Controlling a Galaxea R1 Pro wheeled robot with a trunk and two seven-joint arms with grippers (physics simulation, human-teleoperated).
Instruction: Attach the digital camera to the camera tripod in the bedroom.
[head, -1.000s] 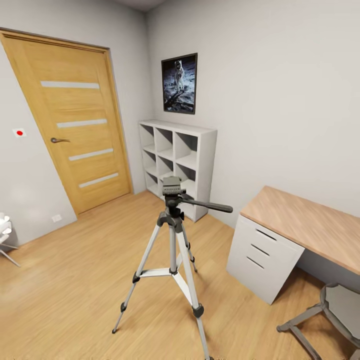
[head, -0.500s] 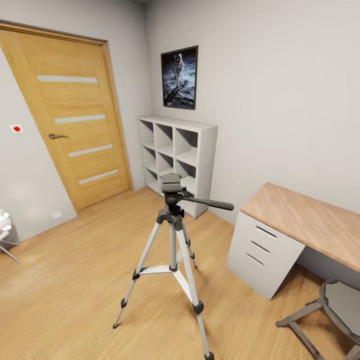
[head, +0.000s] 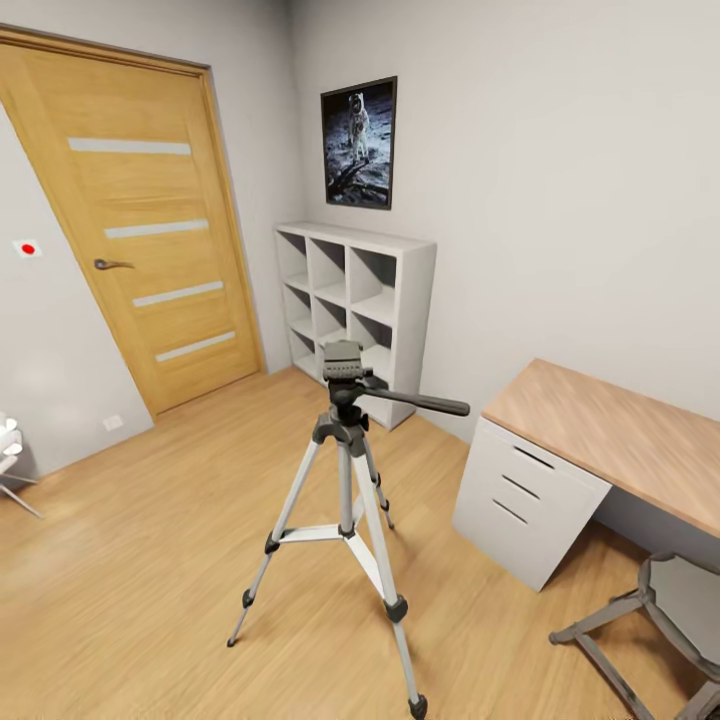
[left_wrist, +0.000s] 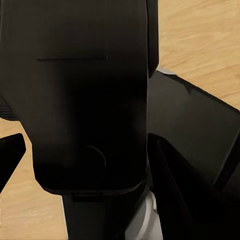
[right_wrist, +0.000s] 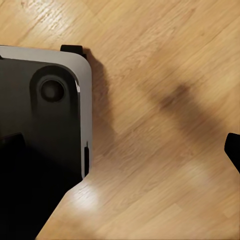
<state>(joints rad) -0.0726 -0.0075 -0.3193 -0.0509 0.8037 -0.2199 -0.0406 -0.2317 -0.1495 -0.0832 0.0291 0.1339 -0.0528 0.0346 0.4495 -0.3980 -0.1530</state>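
- The camera tripod (head: 345, 500) stands upright on the light wood floor (head: 150, 560) in the middle of the bedroom, its three silver legs spread and its long pan handle (head: 420, 403) pointing right.
- Its dark grey head plate (head: 342, 362) is bare on top.
- Beyond it, a white cube shelf (head: 355, 310) sits against the far wall under an astronaut poster (head: 359, 143); an oak door (head: 140, 230) is far left.
- A wood-topped desk (head: 610, 440) with white drawers stands to the right, a grey chair (head: 660, 630) near it.
- In the left wrist view, a black boxy object (left_wrist: 85, 100) lies close between the dark fingers (left_wrist: 10, 155); whether it is clamped cannot be told.
- In the right wrist view, the right gripper (right_wrist: 125, 165) stands wide open above the floor, beside the robot's dark base (right_wrist: 40, 140).
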